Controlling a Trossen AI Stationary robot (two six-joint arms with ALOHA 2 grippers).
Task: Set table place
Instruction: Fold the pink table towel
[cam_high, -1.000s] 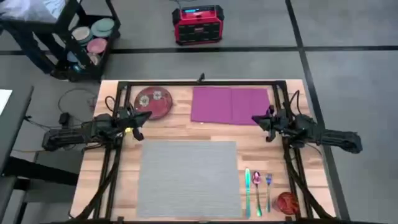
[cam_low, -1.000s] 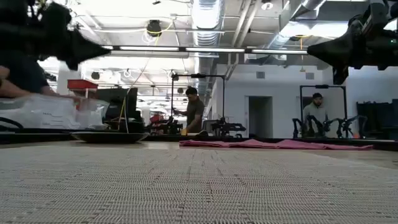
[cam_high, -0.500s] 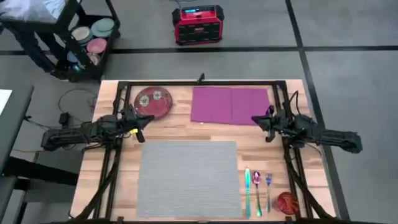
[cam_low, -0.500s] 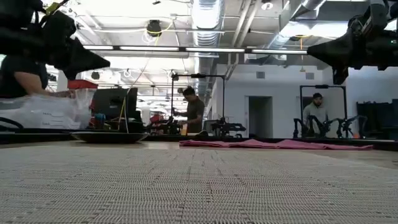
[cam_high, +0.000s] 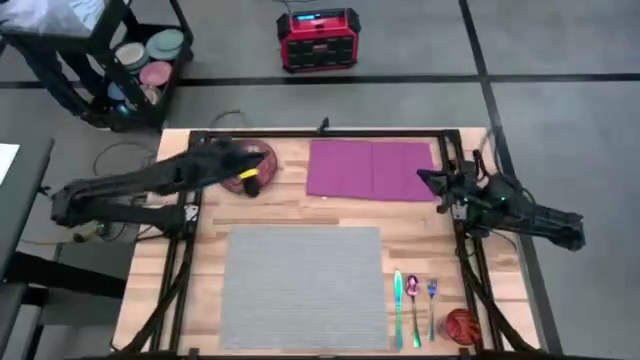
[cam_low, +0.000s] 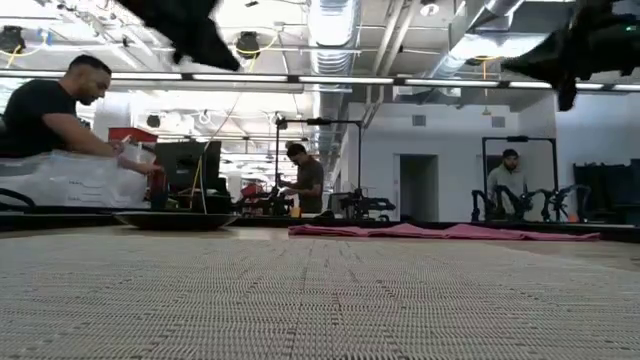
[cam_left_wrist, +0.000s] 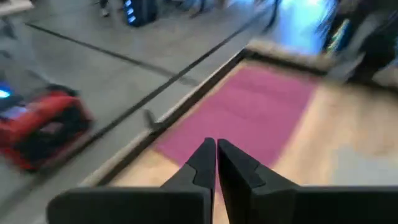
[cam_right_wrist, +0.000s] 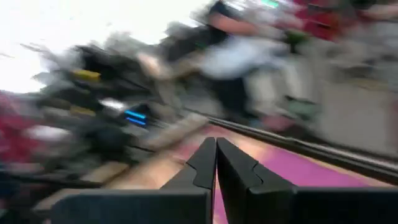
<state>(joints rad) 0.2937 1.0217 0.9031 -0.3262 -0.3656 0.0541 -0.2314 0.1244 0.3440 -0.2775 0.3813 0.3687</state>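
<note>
The grey placemat lies flat on the near middle of the wooden table and fills the foreground of the low view. A red patterned plate rests at the far left, and a purple napkin lies flat at the far middle. My left gripper hovers shut above the plate's near right rim, its fingertips pointing toward the napkin. My right gripper hovers shut at the napkin's right edge. Neither holds anything.
Three iridescent pieces of cutlery and a red round dish lie to the right of the placemat. Black frame rails run along the table's edges. A red box stands on the floor beyond the far edge. People work in the room behind.
My left gripper has risen and swung from the table's left side toward the far edge and to the right, ending above the plate. My right gripper has shifted slightly toward the far edge and risen a little. Nothing on the table has moved.
</note>
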